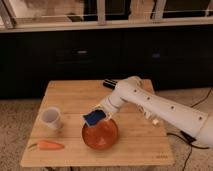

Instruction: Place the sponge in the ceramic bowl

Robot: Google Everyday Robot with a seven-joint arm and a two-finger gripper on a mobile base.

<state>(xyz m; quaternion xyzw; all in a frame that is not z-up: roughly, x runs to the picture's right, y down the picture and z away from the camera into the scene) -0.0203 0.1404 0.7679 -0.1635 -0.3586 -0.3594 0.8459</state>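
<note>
Slanting in over the right edge of the wooden table (137,146), the white arm (152,104) crosses toward the middle of the near half. It ends in the gripper (102,113), which hangs above the far-left rim of the ceramic bowl (100,136). The gripper is clenched on the blue sponge (94,118), which sticks out from its tip on the left and slightly lower side and touches it. The sponge is tilted, its flat blue face turned toward the camera. Its lower edge overlaps the bowl's rim in this view; whether it touches the rim cannot be told.

The bowl is reddish-orange and glossy. It stands upright close to the near edge, about midway between the left and right edges.

A white cup (51,119) stands upright near the left edge, well apart from the bowl and level with the sponge. An orange carrot (47,145) lies flat by the near-left corner, in front of the cup, its length running along the near edge. A dark object (108,82) lies at the far edge just behind the arm's elbow; what it is cannot be made out.
</note>
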